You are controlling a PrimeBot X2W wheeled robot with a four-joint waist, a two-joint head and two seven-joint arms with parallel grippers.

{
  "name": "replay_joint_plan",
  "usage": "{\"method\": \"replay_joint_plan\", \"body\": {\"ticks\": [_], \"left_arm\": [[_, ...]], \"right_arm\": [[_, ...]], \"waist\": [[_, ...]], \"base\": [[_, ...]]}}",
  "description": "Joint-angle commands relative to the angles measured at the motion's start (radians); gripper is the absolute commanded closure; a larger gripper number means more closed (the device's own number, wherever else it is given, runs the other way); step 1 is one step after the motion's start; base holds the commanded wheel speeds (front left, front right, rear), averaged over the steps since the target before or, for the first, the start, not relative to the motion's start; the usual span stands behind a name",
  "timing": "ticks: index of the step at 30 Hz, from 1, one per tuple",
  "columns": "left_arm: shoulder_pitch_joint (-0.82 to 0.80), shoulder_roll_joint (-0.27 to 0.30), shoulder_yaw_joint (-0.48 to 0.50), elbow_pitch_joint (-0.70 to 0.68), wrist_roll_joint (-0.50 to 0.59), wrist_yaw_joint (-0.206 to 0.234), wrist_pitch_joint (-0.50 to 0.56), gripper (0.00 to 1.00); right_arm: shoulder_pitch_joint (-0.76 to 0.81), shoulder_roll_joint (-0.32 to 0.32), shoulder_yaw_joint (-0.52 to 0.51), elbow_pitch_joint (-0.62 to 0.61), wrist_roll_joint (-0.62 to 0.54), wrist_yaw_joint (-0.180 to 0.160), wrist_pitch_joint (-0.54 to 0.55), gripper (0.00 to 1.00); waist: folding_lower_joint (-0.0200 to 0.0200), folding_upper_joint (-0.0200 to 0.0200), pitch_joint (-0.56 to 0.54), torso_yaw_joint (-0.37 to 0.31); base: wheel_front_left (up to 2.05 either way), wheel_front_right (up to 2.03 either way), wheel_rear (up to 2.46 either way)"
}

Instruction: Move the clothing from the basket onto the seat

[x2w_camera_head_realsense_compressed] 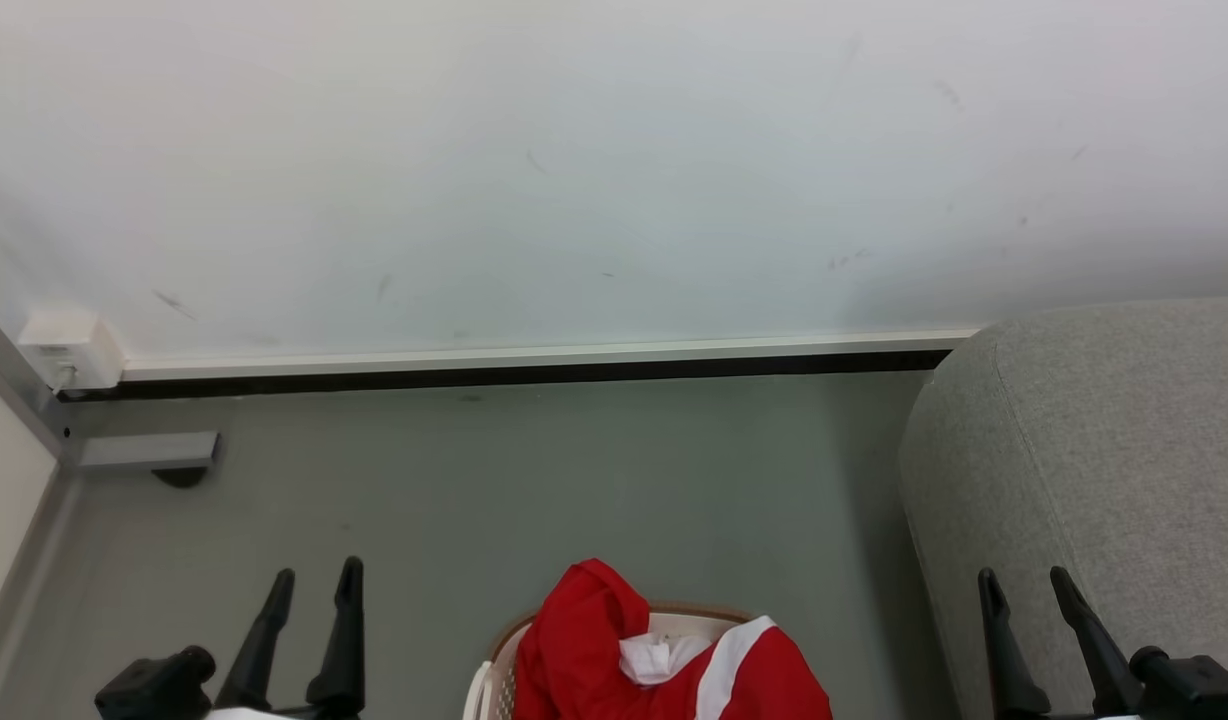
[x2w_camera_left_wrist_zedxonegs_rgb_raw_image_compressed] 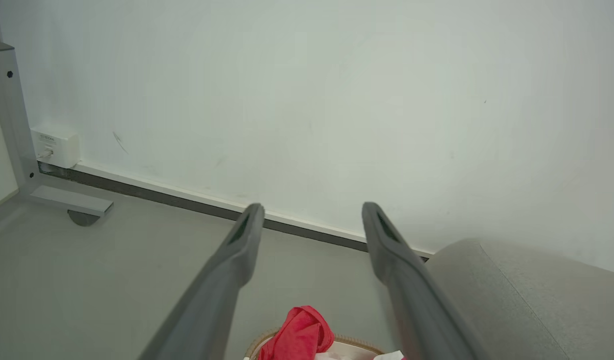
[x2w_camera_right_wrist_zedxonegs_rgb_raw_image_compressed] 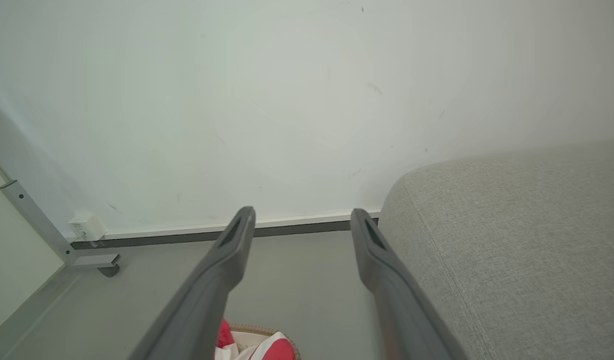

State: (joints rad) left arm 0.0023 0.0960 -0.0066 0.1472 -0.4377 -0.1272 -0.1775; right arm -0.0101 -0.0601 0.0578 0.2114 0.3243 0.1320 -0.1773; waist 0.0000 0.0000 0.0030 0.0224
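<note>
My left end effector [x2w_camera_head_realsense_compressed: 317, 572] and right end effector [x2w_camera_head_realsense_compressed: 1024, 575] both stand with fingers spread wide, holding nothing. Between them I see bright red, white-striped fabric clothing [x2w_camera_head_realsense_compressed: 584, 640] heaped in the small white perforated plastic basket [x2w_camera_head_realsense_compressed: 486, 690] on the grey floor [x2w_camera_head_realsense_compressed: 574, 480], beside the large light grey woven seat [x2w_camera_head_realsense_compressed: 1104, 450].
</note>
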Motion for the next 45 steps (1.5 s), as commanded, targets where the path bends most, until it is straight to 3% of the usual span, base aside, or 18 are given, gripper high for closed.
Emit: {"method": "replay_joint_plan", "body": {"ticks": [1,30,45], "left_arm": [[0.007,0.012,-0.003,-0.011,0.026,-0.004,-0.008,0.0],[0.035,0.048,-0.062,-0.002,0.215,-0.005,-0.068,0.0],[0.045,0.063,-0.092,0.001,0.254,-0.003,-0.087,0.0]], "right_arm": [[0.008,0.0,-0.004,-0.003,-0.024,-0.002,-0.009,0.0],[0.036,0.009,-0.046,0.052,-0.171,-0.002,-0.069,0.0],[0.049,0.009,-0.033,0.065,-0.213,-0.002,-0.089,0.0]], "waist": [[0.0,0.0,0.0,0.0],[0.0,0.0,0.004,-0.001],[0.0,0.0,0.006,-0.005]], "base": [[0.0,0.0,0.0],[0.0,0.0,0.0],[0.0,0.0,0.0]]}}
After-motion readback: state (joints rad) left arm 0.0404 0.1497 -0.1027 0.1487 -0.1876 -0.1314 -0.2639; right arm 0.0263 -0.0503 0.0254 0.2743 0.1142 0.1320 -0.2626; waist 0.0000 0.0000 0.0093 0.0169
